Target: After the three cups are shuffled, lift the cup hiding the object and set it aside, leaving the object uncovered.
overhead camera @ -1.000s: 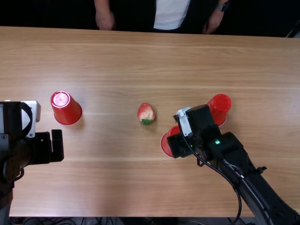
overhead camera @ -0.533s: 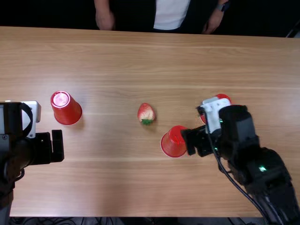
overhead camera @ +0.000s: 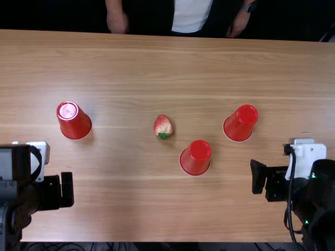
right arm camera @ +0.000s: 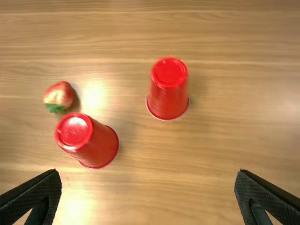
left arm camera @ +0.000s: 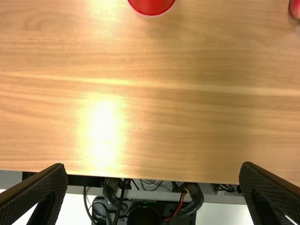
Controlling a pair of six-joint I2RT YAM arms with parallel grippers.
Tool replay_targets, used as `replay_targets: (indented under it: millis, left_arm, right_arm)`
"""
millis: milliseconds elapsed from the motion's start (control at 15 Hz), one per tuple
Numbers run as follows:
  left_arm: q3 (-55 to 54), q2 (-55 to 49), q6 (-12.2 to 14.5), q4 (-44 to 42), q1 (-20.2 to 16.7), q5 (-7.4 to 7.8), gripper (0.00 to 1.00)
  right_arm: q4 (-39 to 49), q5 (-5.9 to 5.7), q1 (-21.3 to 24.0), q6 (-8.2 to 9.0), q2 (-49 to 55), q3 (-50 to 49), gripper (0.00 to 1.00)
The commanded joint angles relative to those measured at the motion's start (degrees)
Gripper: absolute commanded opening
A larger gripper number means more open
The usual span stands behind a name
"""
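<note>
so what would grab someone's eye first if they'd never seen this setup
A bare strawberry lies uncovered in the middle of the table. Three upside-down red cups stand around it: the left cup far off to its left, the middle cup close by on its near right, and the right cup farther right. The left gripper and right gripper hover by the near edge, both open and empty.

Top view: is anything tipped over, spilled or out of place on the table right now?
Nothing stands out. The left cup, the middle cup and the right cup all stand mouth-down on the table, none tipped or crushed. The strawberry lies uncovered, close to the middle cup but apart from it.
</note>
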State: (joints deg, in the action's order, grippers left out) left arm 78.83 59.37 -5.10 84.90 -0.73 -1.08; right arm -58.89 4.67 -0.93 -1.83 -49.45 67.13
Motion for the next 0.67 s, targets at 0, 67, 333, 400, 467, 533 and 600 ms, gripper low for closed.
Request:
replay_targets:
  millis: [0,67,333,400,467,533,600]
  left_arm:
    - [-3.8,-3.5,0.3,-1.3,0.6,0.34,1.00]
    - [-6.9,-6.3,0.1,-3.2,0.6,0.34,1.00]
    - [-16.9,-16.7,0.1,-7.1,0.5,0.45,1.00]
    - [-18.9,-18.9,0.1,-8.4,0.5,0.45,1.00]
    - [-20.8,-21.0,0.0,-10.9,0.3,0.45,1.00]
    - [-23.1,-23.6,0.0,-13.4,0.2,0.45,1.00]
    - [-25.7,-27.1,0.0,-15.3,0.2,0.45,1.00]
  right_arm:
    - [0.0,-0.34,1.1,-1.76,3.4,-3.1,1.00]
    - [-0.1,-0.24,1.2,-1.76,5.8,-4.8,1.00]
    - [-0.1,-0.13,1.5,-1.23,15.0,-10.4,1.00]
    - [0.0,-0.03,1.8,-1.13,17.5,-11.9,1.00]
    - [0.2,-0.03,1.8,-1.02,20.0,-13.3,1.00]
    - [0.4,-0.03,1.8,-1.02,23.3,-14.5,1.00]
    - [0.3,-0.03,1.9,-1.02,26.9,-15.7,1.00]
